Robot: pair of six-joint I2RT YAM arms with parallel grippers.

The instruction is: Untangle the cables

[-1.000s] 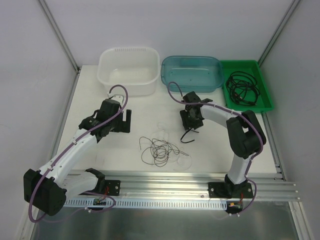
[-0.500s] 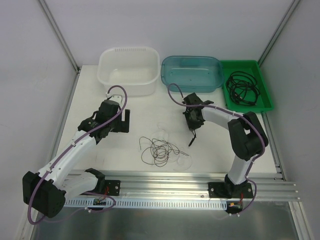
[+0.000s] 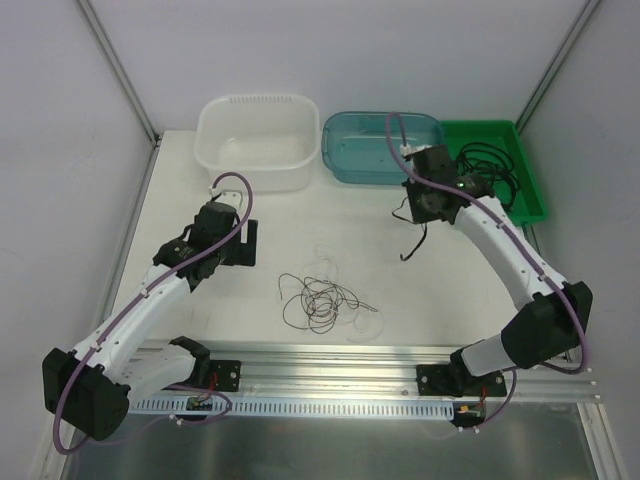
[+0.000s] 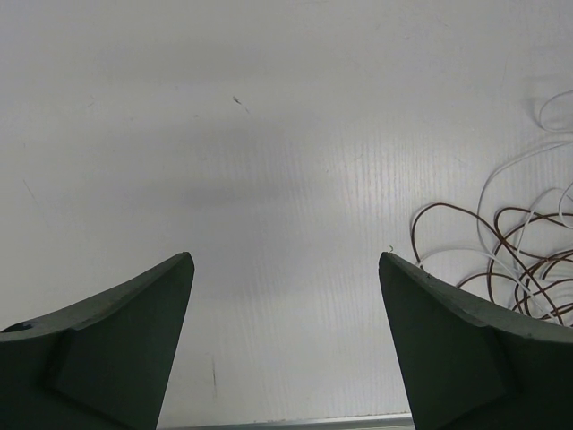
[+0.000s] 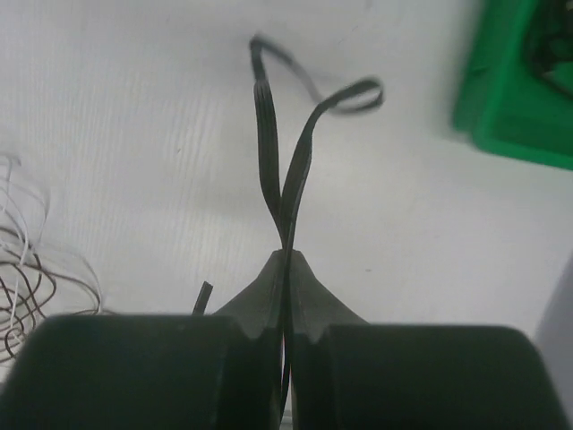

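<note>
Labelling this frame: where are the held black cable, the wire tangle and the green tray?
black cable (image 5: 266,125): right wrist view, left strand.
wire tangle (image 3: 318,298): top view, middle.
green tray (image 3: 480,125): top view, far rim.

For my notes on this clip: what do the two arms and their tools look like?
Both arms, left arm and right arm, have white link shells with bulky black joint housings. A thin purple hose runs along each one, looping free near the wrist. The left tool and right tool each have two dark, wedge-shaped fingers tapering to a point. No markings are visible.
</note>
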